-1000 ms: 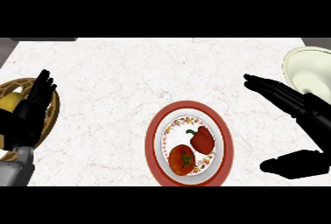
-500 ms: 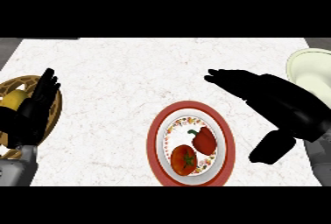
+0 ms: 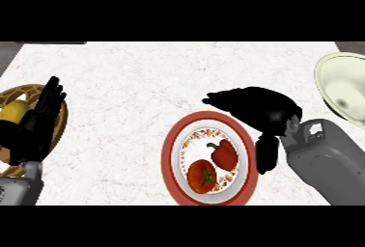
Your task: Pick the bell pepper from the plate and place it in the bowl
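Observation:
A red bell pepper (image 3: pixel 224 154) with a green stem lies on a red-rimmed patterned plate (image 3: pixel 173 164) at the lower middle of the counter, next to a tomato (image 3: pixel 202 176). My right hand (image 3: pixel 258 110) hovers at the plate's upper right edge, fingers relaxed and pointing left, thumb hanging down beside the pepper, holding nothing. The pale green bowl (image 3: pixel 343 88) stands at the right edge, partly cut off. At the left edge my left hand (image 3: pixel 38 122) rests open, fingers up.
A wicker basket (image 3: pixel 21 92) holding a yellow fruit (image 3: pixel 13 110) sits at the left edge, partly behind my left hand. White marble counter stretches across the middle and the back.
My right hand has swung left from beside the bowl to the plate's upper right edge, its forearm coming into view. The left hand, pepper and tomato have not moved.

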Available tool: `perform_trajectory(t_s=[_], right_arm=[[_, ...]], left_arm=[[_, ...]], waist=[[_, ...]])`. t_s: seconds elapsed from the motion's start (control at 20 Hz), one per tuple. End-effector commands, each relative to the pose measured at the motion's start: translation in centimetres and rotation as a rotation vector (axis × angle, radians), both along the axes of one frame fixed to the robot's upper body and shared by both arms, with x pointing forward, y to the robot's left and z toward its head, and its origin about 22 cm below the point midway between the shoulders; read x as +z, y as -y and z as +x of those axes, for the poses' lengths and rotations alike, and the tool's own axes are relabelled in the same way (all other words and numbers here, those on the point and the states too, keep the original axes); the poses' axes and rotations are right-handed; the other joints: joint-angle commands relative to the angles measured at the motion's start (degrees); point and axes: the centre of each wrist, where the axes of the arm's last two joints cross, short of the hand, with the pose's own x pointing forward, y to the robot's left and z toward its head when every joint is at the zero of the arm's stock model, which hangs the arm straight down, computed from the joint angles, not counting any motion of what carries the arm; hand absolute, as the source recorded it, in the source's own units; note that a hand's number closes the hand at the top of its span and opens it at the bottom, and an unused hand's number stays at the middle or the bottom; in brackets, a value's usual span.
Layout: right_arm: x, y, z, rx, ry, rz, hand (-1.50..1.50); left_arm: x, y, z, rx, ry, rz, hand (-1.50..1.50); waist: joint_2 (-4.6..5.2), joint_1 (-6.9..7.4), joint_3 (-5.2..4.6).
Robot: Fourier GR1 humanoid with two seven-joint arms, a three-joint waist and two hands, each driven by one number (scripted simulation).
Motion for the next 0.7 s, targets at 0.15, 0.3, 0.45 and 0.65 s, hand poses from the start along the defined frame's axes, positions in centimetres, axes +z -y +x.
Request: perform_trajectory(t_s=[0.15, 0.3, 0.45, 0.65], right_arm=[[-2.9, -1.7, 0.9, 0.016, -0.106, -0.187, -1.5], [-2.2, -2.9, -0.6, 0.026, -0.053, -0.21, -1.5], [-3.6, -3.0, -0.7, 0.055, 0.069, -0.176, -1.5], [-6.1, -3.9, -1.7, 0.046, 0.127, -0.15, -1.5]], left_arm=[[0.0, -1.6, -0.7, -0.005, 0.0, -0.005, 0.0], [0.8, 0.3, -0.2, 0.022, -0.005, 0.009, 0.0], [0.2, 0.7, 0.0, 0.002, -0.015, 0.0, 0.0], [-0.3, 0.5, -1.4, -0.008, -0.004, -0.015, 0.0]], waist=[[-0.05, -0.24, 0.02], [-0.16, -0.73, 0.04], [-0.01, -0.55, 0.06], [-0.11, -0.32, 0.06]])
